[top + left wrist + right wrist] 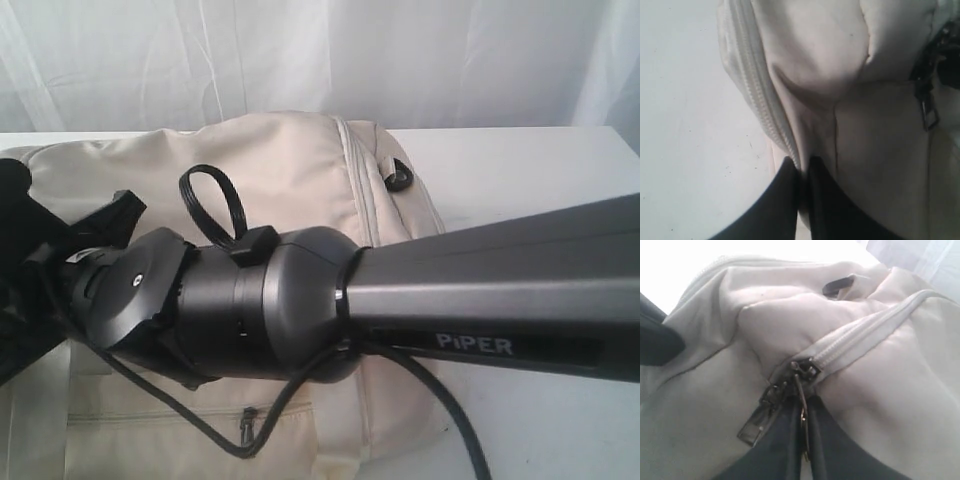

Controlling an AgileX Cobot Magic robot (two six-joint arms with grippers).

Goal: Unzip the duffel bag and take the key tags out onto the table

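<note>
Right wrist view: my right gripper [803, 407] pinches a zipper pull [799, 385] on the duffel bag [790, 325], left gripper [801, 167] clamps its fabric.

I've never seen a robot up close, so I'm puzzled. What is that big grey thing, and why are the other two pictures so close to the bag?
The grey thing is a robot arm, seen by a camera off the arms. It reaches over a cream duffel bag lying on a white table. The other two pictures come from small cameras on the arms' wrists. The left jaws pinch the bag's cloth beside the zipper; the right jaws pinch a metal zipper pull. No key tags show yet.
</note>
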